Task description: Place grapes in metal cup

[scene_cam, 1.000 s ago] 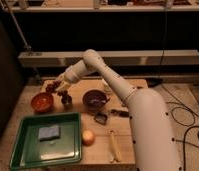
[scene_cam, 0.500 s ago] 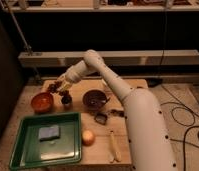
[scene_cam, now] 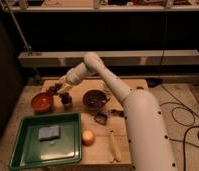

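Nearby, end effector (scene_cam: 56,90) between bowls (scene_cam: 42,102).

A thick white arm (scene_cam: 135,120) is seen rising from the lower right, bent at a rounded elbow joint (scene_cam: 92,60) near the middle of the view. From there a slimmer forearm (scene_cam: 75,75) is angled down and to the left, ending in the claw (scene_cam: 57,89), which is held low over the left part of the bench (scene_cam: 128,86).
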Controlling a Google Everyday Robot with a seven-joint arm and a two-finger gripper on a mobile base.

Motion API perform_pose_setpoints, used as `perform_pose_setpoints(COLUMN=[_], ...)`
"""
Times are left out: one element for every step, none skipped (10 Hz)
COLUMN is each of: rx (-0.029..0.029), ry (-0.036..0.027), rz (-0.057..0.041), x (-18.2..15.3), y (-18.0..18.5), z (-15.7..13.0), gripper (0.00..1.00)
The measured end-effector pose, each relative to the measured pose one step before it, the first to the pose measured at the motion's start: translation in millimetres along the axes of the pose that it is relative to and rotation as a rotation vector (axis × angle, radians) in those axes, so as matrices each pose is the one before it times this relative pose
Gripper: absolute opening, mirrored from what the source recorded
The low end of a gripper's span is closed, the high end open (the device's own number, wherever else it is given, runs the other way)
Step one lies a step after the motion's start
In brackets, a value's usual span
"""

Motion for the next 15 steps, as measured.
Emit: perform_pose_setpoints(rx=[-0.00165, -0.00094, -0.00083, -0.00086, 0.00023, -0.00058, 0.00017, -0.00076, -0.00036, -0.0005, -0.0008, -0.00221, -0.00107, -0.00133, -0.00124], ry=[-0.00006, 0.00026, -0.00025, -0.00106, -0.00053, -0.00066, -0.00068, 0.0003, 0.00181, 0.00149, 0.0011, 0.00206, 0.00037, 0.00128, 0.00192], rz=[0.00102, 0.00201, 0.00148, 0.00215, 0.00179, 0.00253, 0.0007, 0.00192, 0.00203, 0.00219, 0.00235, 0.00468, 0.00324, 0.00287, 0.00076], x=[0.86, 1.17, 1.09, 1.33, 1.2, 2.38, 1.37, 2.2, 2.15, 2.22, 1.52, 3.15, 2.41, 2.34, 1.1], y=[0.72, 0.47, 0.35, 0.47, 0.25, 0.86, 0.24, 0.52, 0.18, 0.21, 0.17, 0.72, 0.52, 0.53, 0.61], z=[1.45, 0.87, 0.81, 1.09, 0.5, 1.16, 0.98, 1.24, 1.09, 1.36, 1.12, 1.94, 1.52, 1.11, 0.88], gripper=[0.0, 0.0, 0.0, 0.0, 0.0, 0.0, 0.0, 0.0, 0.0, 0.0, 0.0, 0.0, 0.0, 0.0, 0.02])
